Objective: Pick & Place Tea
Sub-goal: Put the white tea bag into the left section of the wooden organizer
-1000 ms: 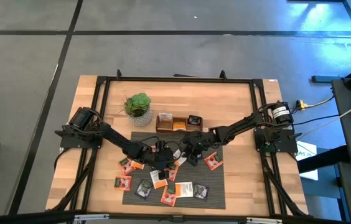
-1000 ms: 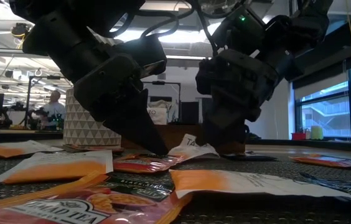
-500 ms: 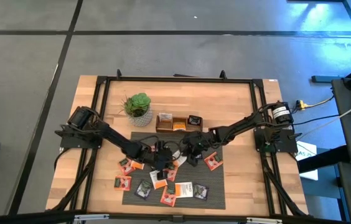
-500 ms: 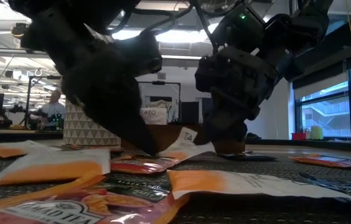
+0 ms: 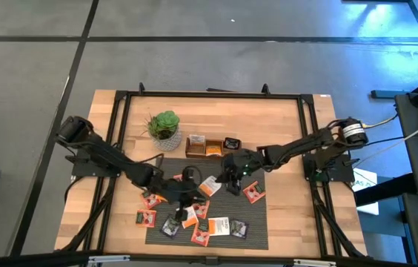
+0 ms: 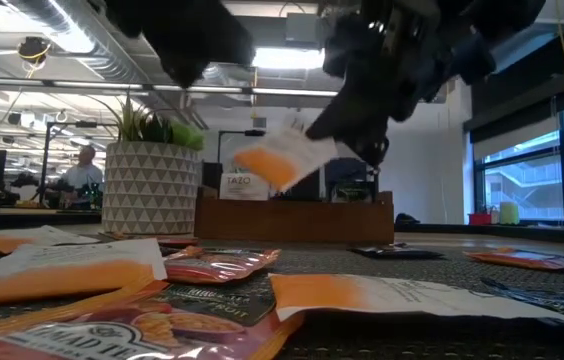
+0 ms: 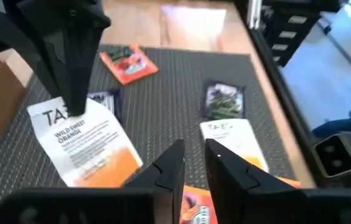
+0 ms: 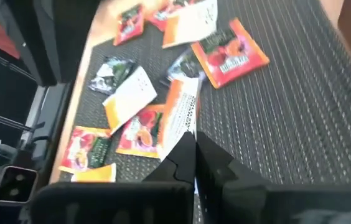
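The right gripper [image 5: 227, 182] hangs above the middle of the dark mat [image 5: 257, 222], its fingers [image 8: 185, 155] clenched on the edge of a white and orange tea sachet [image 6: 280, 158]. From table height that sachet hangs clear in the air, tilted, in front of the wooden tray [image 6: 292, 218] and just beside the potted plant [image 6: 147, 170]. From above it shows as a pale square at the gripper's tip, near the tray [image 5: 213, 146]. The left gripper [image 5: 181, 194] hangs above the mat, close beside the right one; its fingers [image 7: 166, 171] stand slightly apart with nothing between them, pointing toward the lifted sachet. Most of the other tea lies flat on the mat: red sachets [image 5: 253, 193], white and orange ones [image 6: 402, 293] and dark ones [image 5: 170, 226], scattered mostly toward the mat's near edge, one red sachet lying partly off onto the tabletop [image 5: 283, 126]. A person [image 6: 84, 170] sits far back in the room.
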